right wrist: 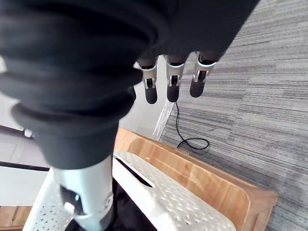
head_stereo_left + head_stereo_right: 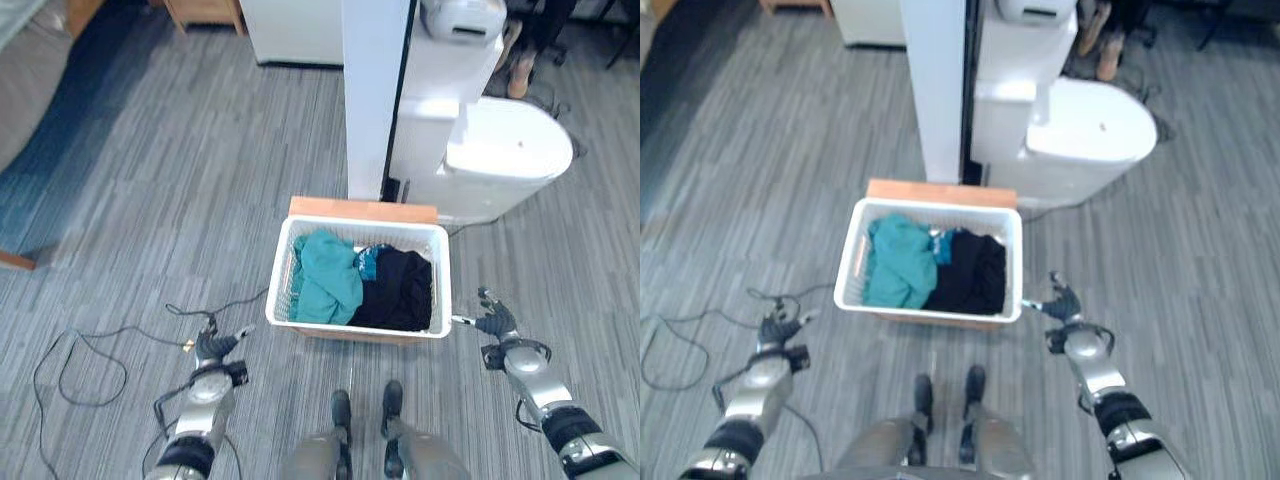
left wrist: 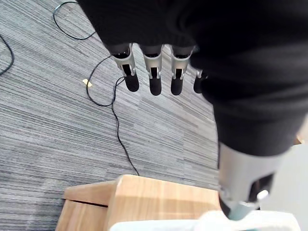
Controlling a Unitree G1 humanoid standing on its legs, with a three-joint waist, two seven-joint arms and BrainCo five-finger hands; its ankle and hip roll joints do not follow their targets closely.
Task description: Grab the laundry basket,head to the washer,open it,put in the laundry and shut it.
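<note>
basket [image 2: 442, 262] on wooden stand [image 2: 362, 210], ahead between my hands | left hand [image 2: 213, 348] and right hand [image 2: 495, 320] open, empty, flanking it | stiff, light; clothes [image 2: 365, 285] soft | grip side rims

Left hand [image 3: 192, 57] with fingers [image 3: 155, 77] straight over grey striped carpet [image 3: 48, 125], a black cable [image 3: 113, 106] trailing toward a wooden stand [image 3: 144, 202]
</note>
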